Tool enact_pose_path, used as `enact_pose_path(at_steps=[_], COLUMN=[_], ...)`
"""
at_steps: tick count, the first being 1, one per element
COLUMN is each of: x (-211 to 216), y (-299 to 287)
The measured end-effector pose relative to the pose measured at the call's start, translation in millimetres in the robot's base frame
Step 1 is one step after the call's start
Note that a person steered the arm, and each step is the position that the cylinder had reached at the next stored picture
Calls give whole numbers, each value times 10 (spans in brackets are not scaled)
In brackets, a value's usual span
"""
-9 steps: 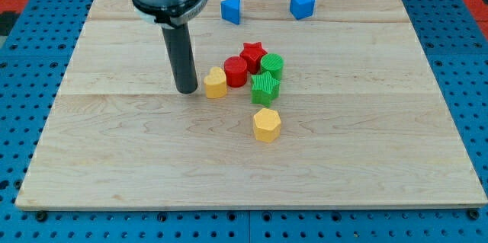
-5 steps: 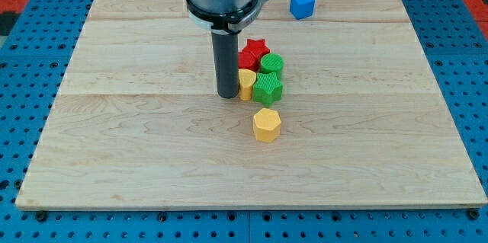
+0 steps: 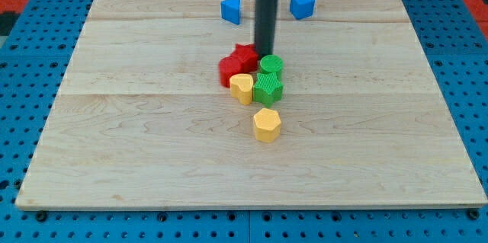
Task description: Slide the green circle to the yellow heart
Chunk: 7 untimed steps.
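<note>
The green circle (image 3: 271,65) sits in a tight cluster at the board's middle. The yellow heart (image 3: 242,87) lies just below and to its left, touching the green star (image 3: 268,88), which sits directly below the green circle. My tip (image 3: 264,54) stands at the upper edge of the green circle, between it and the red star (image 3: 245,55). The dark rod rises from there to the view's top.
A red circle (image 3: 229,69) sits left of the red star, above the yellow heart. A yellow hexagon (image 3: 266,124) lies below the cluster. Two blue blocks (image 3: 231,9) (image 3: 302,4) sit near the board's top edge.
My tip pushed the yellow heart right against the green star, then moved up and right to the green circle's upper edge. The red circle and red star shifted slightly left.
</note>
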<state>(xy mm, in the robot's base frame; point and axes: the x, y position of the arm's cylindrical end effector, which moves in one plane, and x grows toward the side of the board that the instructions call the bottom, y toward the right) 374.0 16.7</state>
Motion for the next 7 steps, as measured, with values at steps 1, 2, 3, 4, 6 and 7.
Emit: enact_pose_path(at_steps=[1, 2, 3, 4, 6, 7], x=[338, 338, 82, 668, 720, 568], y=[135, 136, 1002, 1477, 970, 996])
